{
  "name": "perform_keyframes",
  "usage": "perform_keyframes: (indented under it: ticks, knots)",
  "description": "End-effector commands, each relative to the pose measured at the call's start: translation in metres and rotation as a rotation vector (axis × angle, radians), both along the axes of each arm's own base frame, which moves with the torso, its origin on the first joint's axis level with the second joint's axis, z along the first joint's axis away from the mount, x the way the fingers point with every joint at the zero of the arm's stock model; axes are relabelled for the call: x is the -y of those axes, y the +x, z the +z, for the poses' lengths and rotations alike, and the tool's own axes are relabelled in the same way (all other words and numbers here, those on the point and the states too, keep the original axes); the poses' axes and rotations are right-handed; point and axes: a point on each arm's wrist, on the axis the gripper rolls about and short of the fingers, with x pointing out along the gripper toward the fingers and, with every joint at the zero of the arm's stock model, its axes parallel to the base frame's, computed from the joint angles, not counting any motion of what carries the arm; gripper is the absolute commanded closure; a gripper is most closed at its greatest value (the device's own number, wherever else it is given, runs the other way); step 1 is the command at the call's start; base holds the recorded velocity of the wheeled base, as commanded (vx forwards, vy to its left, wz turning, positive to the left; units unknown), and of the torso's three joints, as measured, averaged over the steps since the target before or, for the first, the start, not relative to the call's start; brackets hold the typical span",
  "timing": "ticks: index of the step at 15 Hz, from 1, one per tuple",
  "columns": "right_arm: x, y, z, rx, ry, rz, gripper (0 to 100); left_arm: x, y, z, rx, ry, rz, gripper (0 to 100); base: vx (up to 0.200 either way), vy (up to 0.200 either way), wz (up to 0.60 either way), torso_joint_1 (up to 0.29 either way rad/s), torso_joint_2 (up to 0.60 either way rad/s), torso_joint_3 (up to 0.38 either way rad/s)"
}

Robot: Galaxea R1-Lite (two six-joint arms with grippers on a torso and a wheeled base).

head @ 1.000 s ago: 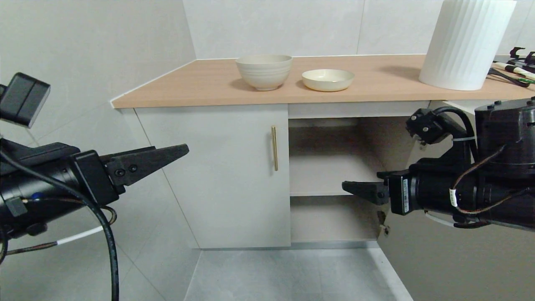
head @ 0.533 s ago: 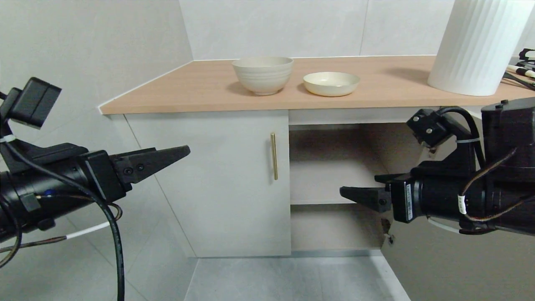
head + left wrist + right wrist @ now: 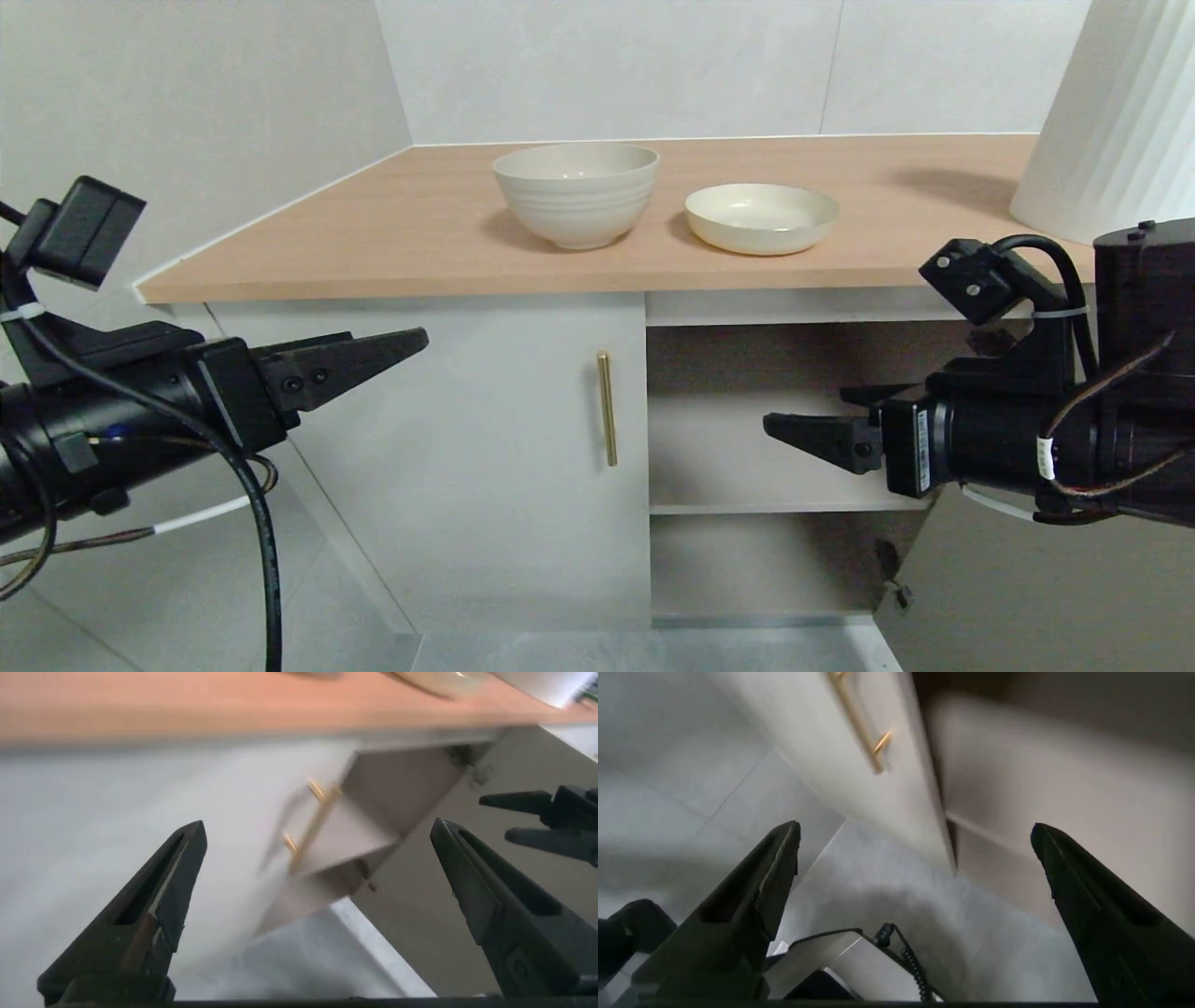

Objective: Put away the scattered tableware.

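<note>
Tableware: one deep bowl (image 3: 576,191), one shallow dish (image 3: 761,217). One ribbed white vessel (image 3: 1120,140), one worktop (image 3: 373,252), one cabinet handle (image 3: 606,408), one shelf (image 3: 728,462). Tools, two: left tool (image 3: 411,341), right tool (image 3: 805,409)

Head camera looks forward and down, close on the cabinet (image 3: 467,448). Wrist cameras sit behind left gripper (image 3: 316,829) and right gripper (image 3: 915,832), sighting out between the fingers (image 3: 149,905); both share the gold handle (image 3: 304,819) beyond the fingertips.
</note>
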Motion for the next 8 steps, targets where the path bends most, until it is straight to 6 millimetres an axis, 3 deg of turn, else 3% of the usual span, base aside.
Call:
perform_keyframes:
  ticks: [1,8]
  knots:
    - [0.0001,-0.0003,-0.0006,-0.002,-0.002,0.001,0,0.0002,0.0003,-0.0007,-0.003,0.0,-0.001,0,0.0,0.0,0.0,0.0,0.0,0.0]
    - [0.0003,-0.0012,-0.0007,-0.002,-0.002,0.002,0,0.0001,0.0001,0.0009,0.016,-0.005,-0.001,0,0.0,0.0,0.0,0.002,-0.01,-0.004]
